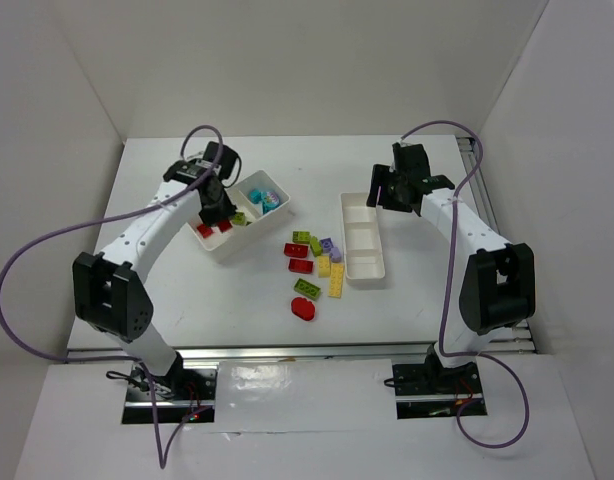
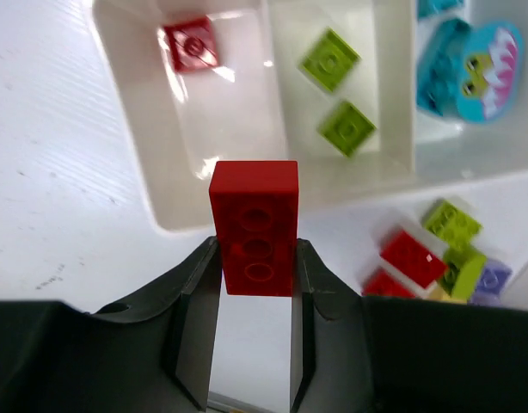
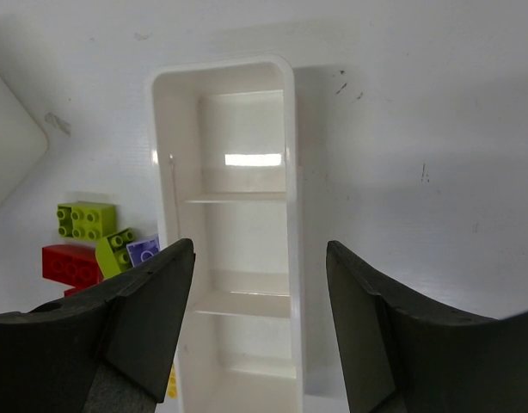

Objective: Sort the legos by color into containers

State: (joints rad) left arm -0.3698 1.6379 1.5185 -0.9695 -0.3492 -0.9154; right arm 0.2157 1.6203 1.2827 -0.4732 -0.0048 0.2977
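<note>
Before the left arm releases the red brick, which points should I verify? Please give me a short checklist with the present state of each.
1. Left hand shut on the red brick: ok.
2. Target compartment of the wide tray holds only red: ok, one red piece; the green bricks sit in the next compartment.
3. Brick fully past the tray's near wall: cannot tell; in the wrist view it overlaps that wall.
4. Height of the brick above the tray: cannot tell.
5. Right hand out of the way: ok, open and empty over the narrow tray.
</note>
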